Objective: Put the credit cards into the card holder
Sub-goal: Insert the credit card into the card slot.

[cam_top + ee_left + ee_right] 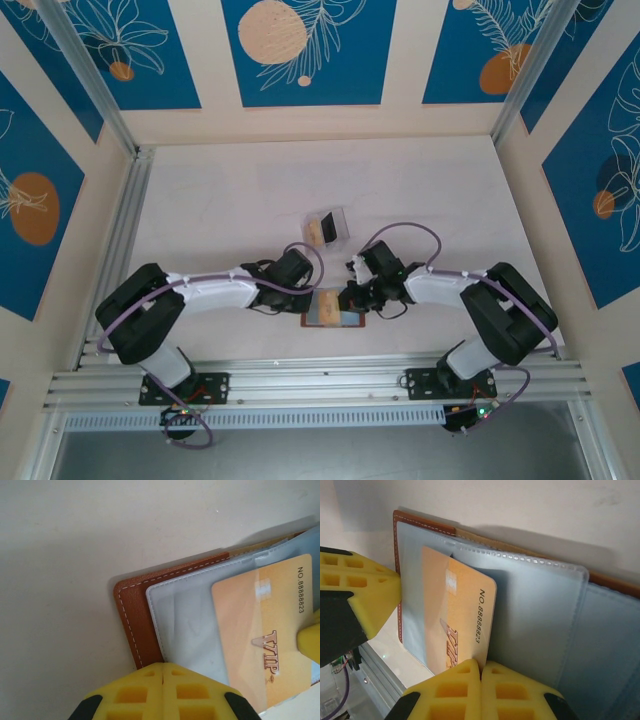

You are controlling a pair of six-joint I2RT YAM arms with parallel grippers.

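Note:
The brown card holder lies open and flat near the table's front edge, its blue-grey lining and clear sleeve facing up. A tan credit card marked VIP stands tilted over it, its far end under the clear sleeve. My right gripper is shut on that card's near edge. My left gripper is shut, and its tips rest on the card holder's stitched left edge. The tan card lies to the right of those tips. From above, both grippers meet over the card holder.
A clear plastic box with a black and a tan card in it stands a little behind the card holder. The aluminium rail runs along the front, close to the card holder. Frame posts and walls close in the sides.

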